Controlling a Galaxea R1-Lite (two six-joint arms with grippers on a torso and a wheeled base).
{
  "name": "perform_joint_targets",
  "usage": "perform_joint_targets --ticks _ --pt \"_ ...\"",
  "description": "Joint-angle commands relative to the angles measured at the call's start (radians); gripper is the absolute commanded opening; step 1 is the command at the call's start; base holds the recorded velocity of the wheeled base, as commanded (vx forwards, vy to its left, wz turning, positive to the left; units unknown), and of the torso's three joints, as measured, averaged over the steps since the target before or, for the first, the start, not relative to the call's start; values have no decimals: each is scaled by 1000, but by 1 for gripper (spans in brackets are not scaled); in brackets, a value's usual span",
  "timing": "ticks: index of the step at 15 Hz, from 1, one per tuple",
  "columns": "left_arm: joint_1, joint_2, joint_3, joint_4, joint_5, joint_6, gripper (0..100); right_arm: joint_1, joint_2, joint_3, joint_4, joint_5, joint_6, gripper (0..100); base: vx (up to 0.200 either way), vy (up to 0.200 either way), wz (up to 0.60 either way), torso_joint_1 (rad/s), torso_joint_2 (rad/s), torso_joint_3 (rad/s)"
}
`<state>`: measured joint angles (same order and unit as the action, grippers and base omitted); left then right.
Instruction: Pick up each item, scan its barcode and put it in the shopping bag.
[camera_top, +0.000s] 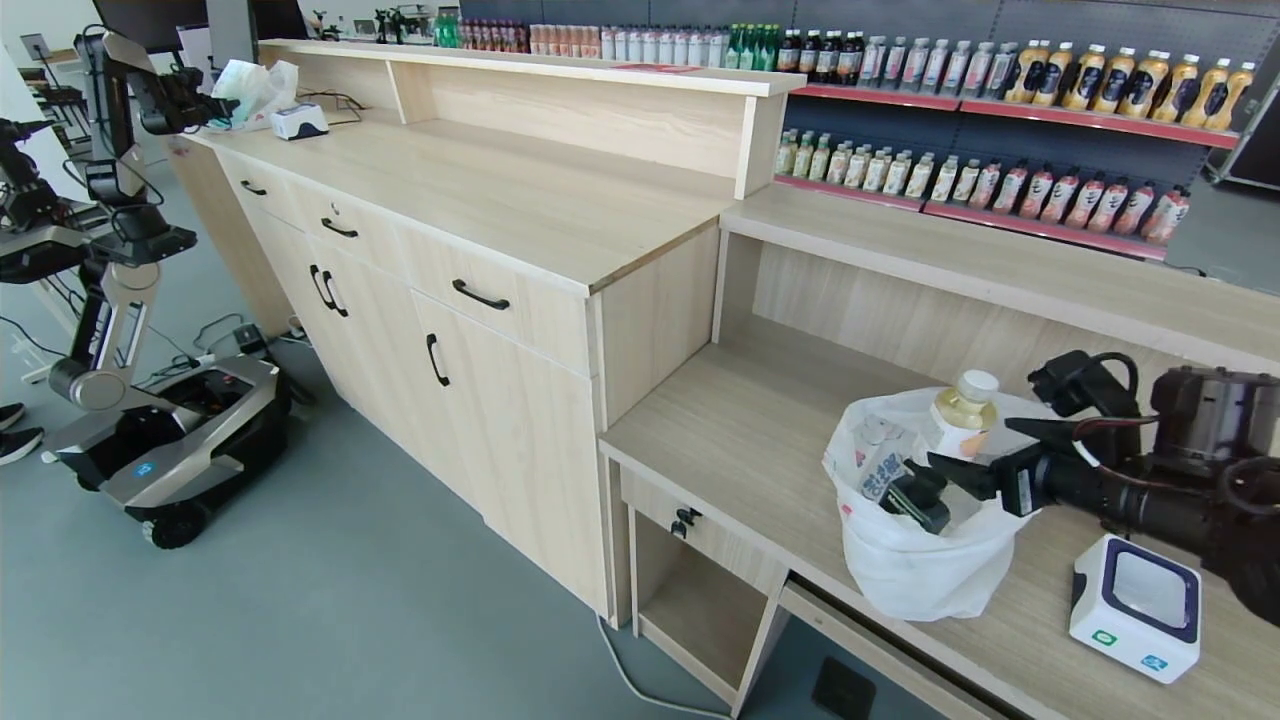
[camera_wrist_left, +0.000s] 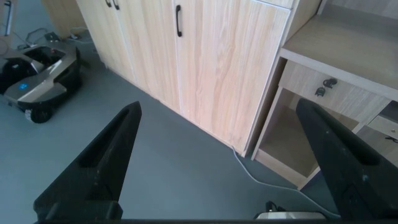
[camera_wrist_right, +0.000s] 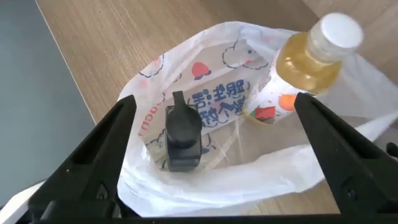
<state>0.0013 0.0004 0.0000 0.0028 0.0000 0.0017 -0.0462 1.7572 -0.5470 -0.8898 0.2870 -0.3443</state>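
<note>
A white shopping bag (camera_top: 920, 570) stands open on the low wooden counter (camera_top: 740, 430). Inside it are a yellowish drink bottle (camera_top: 965, 410) with a white cap and a black item (camera_top: 915, 500). My right gripper (camera_top: 975, 445) hovers over the bag's mouth, open and holding nothing. In the right wrist view its fingers (camera_wrist_right: 93, 168) straddle the bag (camera_wrist_right: 249, 186), with the bottle (camera_wrist_right: 311, 59) and black item (camera_wrist_right: 182, 134) below. My left gripper (camera_wrist_left: 219, 107) hangs open above the grey floor beside the cabinet.
A white barcode scanner (camera_top: 1135, 605) sits on the counter close to the bag on the right. A taller cabinet (camera_top: 480, 190) with drawers stands on the left, with shelves of bottles (camera_top: 1000, 120) behind. Another robot (camera_top: 130, 400) stands on the floor at far left.
</note>
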Motion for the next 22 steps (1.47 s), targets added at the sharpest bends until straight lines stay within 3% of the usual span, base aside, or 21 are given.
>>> perform_joint_targets --ticks 1,2,4,5,6,8,10,12,13,16,20,22 --pt "0 0 0 0 0 0 100 -152 -490 52 324 -49 -96 100 0 0 -600 7 7 2" --pt "0 0 0 0 0 0 100 -235 -561 48 407 -52 -117 100 0 0 -600 -90 119 76" --pt "0 0 0 0 0 0 100 -494 -693 56 568 -51 -183 100 0 0 -600 -97 181 78" --pt "0 0 0 0 0 0 100 -537 -708 59 594 -52 -197 100 0 0 -600 -7 51 12" --pt "0 0 0 -1 0 0 100 -663 -728 73 621 -60 -234 100 0 0 -600 -12 32 12" --pt "0 0 0 0 0 0 100 -771 -670 75 577 -155 -237 100 0 0 -600 -17 7 5" --pt "0 0 0 0 0 0 100 -790 -499 90 431 -295 -213 100 0 0 -600 -5 5 5" --pt "0 0 0 0 0 0 100 -790 -268 90 189 -308 -16 100 0 0 0 0 0 0" --pt "0 0 0 0 0 0 100 -787 -177 87 100 -299 50 100 0 0 0 0 0 0" --pt "0 0 0 0 0 0 100 -836 13 94 -75 -201 56 100 0 0 0 0 0 0" --pt "0 0 0 0 0 0 100 -877 168 87 -248 -65 51 100 0 0 0 0 0 0" --pt "0 0 0 0 0 0 100 -899 196 88 -290 -52 51 100 0 0 0 0 0 0"
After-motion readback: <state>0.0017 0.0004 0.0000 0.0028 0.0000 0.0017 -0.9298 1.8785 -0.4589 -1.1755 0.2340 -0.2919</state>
